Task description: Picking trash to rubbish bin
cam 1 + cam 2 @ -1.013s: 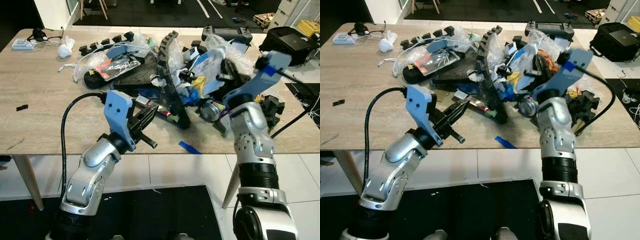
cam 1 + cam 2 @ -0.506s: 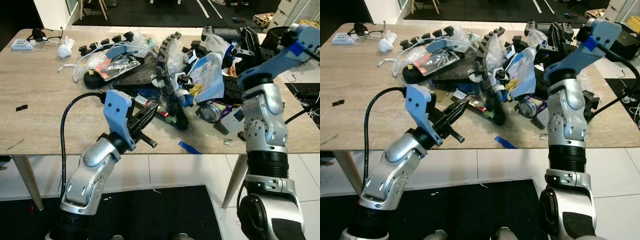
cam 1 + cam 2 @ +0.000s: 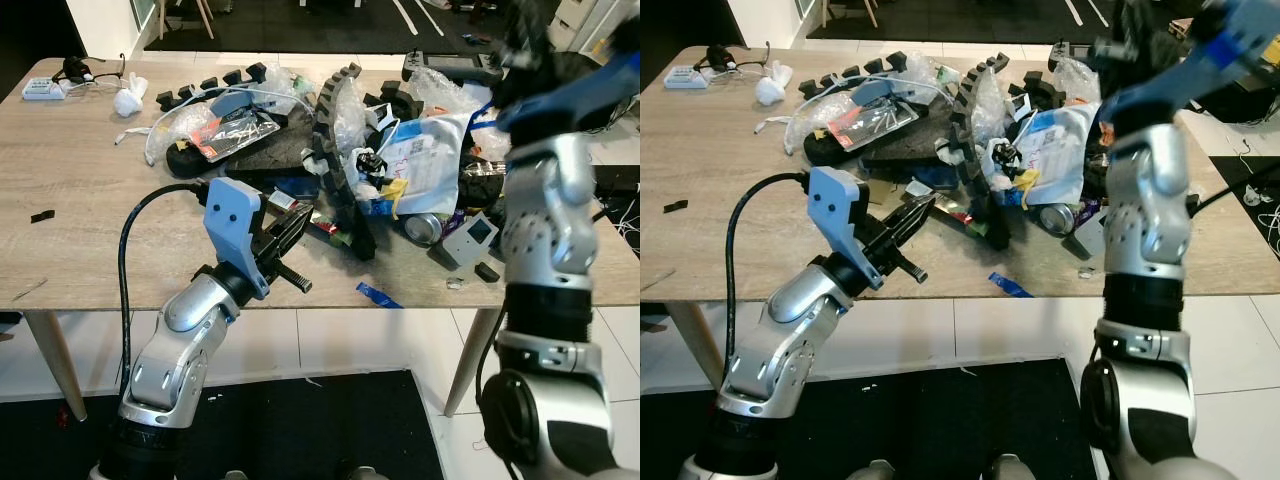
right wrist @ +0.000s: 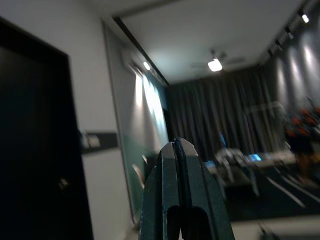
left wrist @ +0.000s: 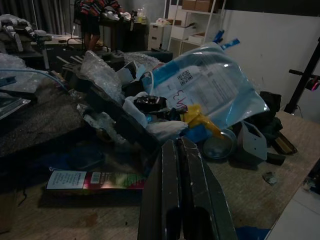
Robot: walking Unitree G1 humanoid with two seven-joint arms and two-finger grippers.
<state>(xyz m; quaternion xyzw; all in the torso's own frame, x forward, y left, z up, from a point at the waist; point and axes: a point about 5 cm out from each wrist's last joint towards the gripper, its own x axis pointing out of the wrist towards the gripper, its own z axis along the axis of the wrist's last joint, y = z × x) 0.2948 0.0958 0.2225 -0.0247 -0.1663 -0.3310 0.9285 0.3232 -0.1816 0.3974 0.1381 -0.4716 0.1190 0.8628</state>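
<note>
A heap of trash lies on the wooden table [image 3: 80, 200]: a white and blue plastic bag [image 3: 430, 160], a dented can [image 3: 428, 227], a black toothed foam strip [image 3: 335, 150], a red and black packet [image 3: 235, 130] and clear wrap. My left gripper [image 3: 300, 215] is shut and empty, low over the table's front edge, pointing at the heap beside a small carton [image 5: 95, 180]. My right gripper [image 3: 520, 25] is raised high over the table's right end, blurred. Its fingers [image 4: 177, 165] are pressed together with nothing between them.
A blue scrap [image 3: 378, 295] and a grey box [image 3: 470, 235] lie near the front edge. A crumpled tissue [image 3: 130, 100], a white box [image 3: 45, 88] and glasses [image 3: 85, 70] sit at the far left. A controller [image 3: 445, 65] is at the back.
My right arm has swung up from the heap to high above the table's right end. The plastic bag now lies flatter and further right. The left arm has barely moved.
</note>
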